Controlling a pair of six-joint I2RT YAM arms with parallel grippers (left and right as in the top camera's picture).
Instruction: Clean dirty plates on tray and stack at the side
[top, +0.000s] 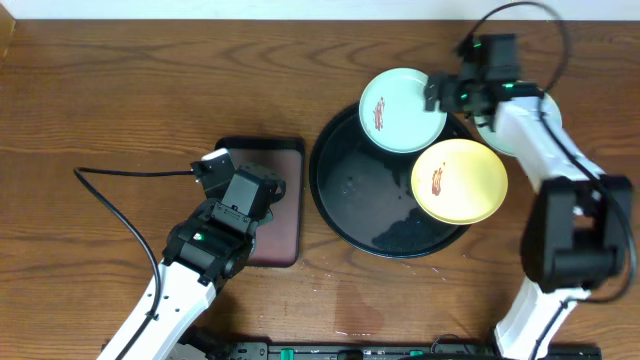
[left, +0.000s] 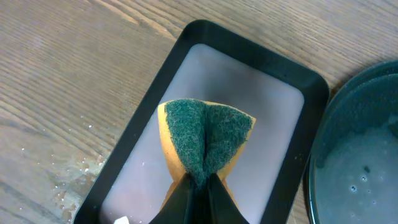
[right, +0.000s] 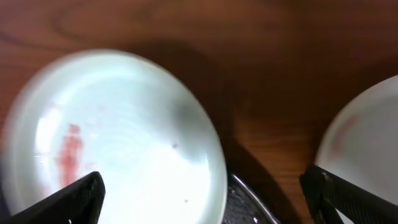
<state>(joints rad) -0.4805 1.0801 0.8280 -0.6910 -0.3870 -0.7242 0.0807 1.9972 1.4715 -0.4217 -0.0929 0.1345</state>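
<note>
A light blue plate (top: 402, 110) with a reddish smear rests tilted on the far rim of the black tray (top: 345, 190). A pale yellow smeared plate (top: 460, 180) lies on the tray's right side. My right gripper (top: 445, 92) is open and hovers at the blue plate's right edge. In the right wrist view its jaws (right: 202, 190) straddle that plate's (right: 118, 143) rim. A second pale plate (right: 367, 130) shows at the right edge of that view. My left gripper (left: 200, 183) is shut on a yellow sponge with a green scouring face (left: 205, 134).
The sponge hangs over a small dark rectangular tray (left: 249, 53), which sits left of the black tray (left: 354, 155) on the wooden table (top: 120, 90). The left arm's cable (top: 120, 175) trails across the table on the left. Water spots mark the wood near the small tray.
</note>
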